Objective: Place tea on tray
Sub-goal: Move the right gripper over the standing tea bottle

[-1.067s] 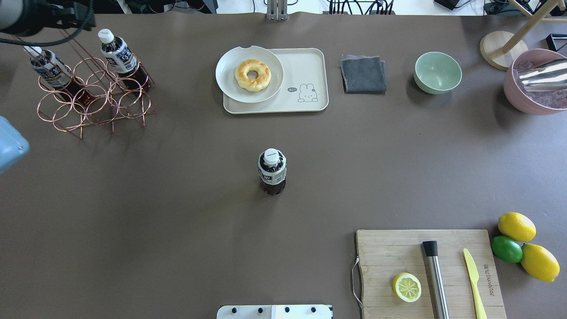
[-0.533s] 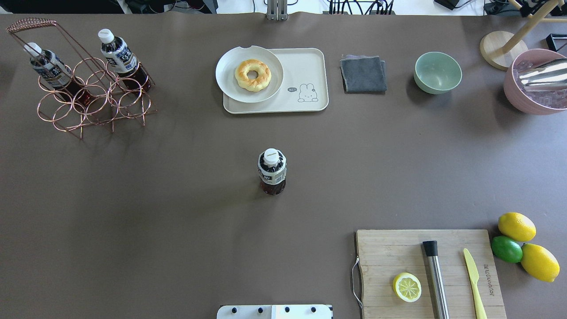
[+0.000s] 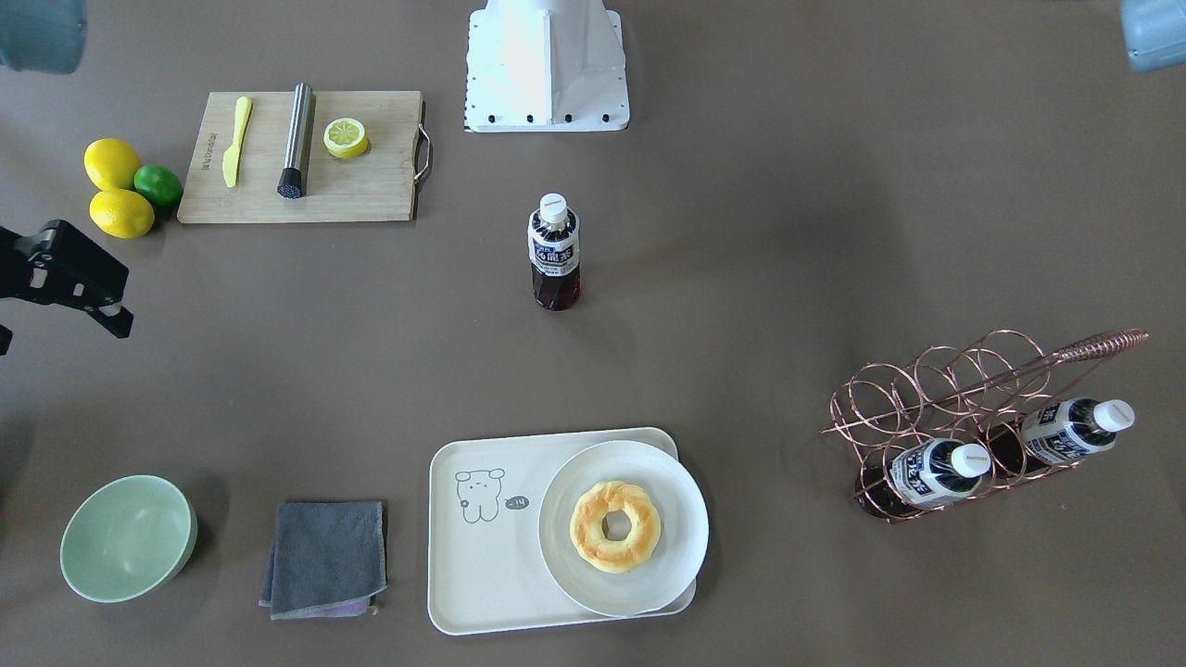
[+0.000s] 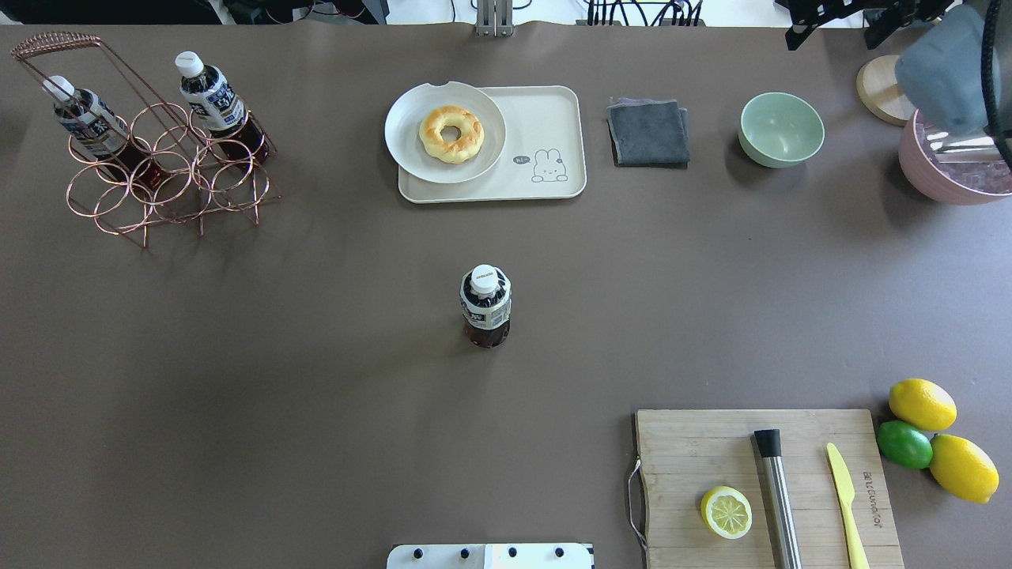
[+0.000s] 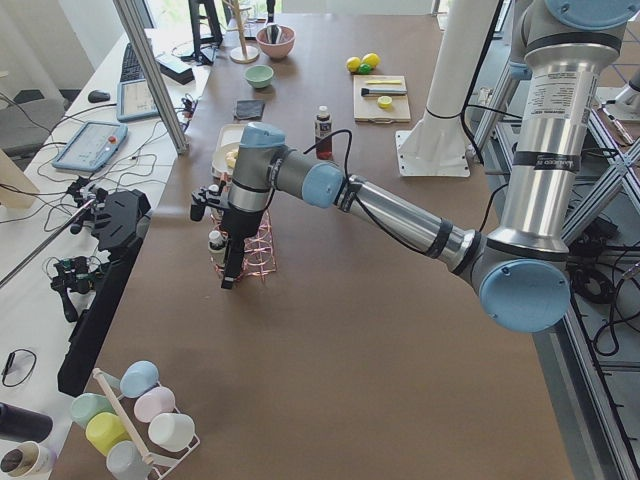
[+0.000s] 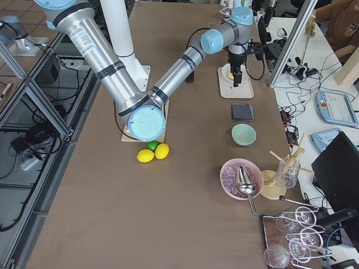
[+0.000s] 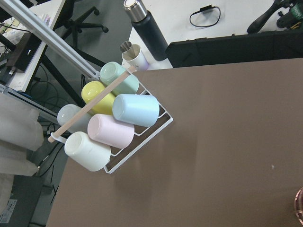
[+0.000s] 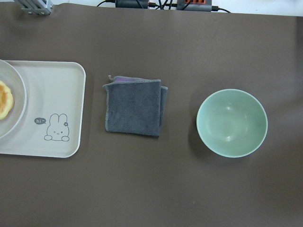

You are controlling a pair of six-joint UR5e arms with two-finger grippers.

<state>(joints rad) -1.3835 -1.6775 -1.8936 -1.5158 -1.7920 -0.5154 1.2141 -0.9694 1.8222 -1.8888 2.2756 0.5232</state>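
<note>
The tea [image 4: 485, 307] stands upright alone at the table's middle; it also shows in the front view [image 3: 554, 252]. The cream tray [image 4: 545, 126] lies beyond it at the far side, with a round white plate [image 4: 407, 111] and a doughnut [image 4: 451, 133] on its left half. My right gripper [image 4: 834, 32] is open and empty, high above the far right of the table, over the cloth and bowl; it shows at the front view's left edge [image 3: 57, 315]. My left gripper [image 5: 229, 268] hangs by the wire rack in the exterior left view only; it is empty, but I cannot tell whether it is open or closed.
A copper wire rack [image 4: 166, 186] at the far left holds two more alike bottles. A grey cloth [image 4: 648, 132], green bowl [image 4: 781, 129] and pink bowl [image 4: 941, 182] line the far right. A wooden board [image 4: 688, 450] with lemon half, muddler and knife lies near right.
My left arm has left the overhead view's top left corner. My right arm and gripper have come in at its top right. The tea has not moved.
</note>
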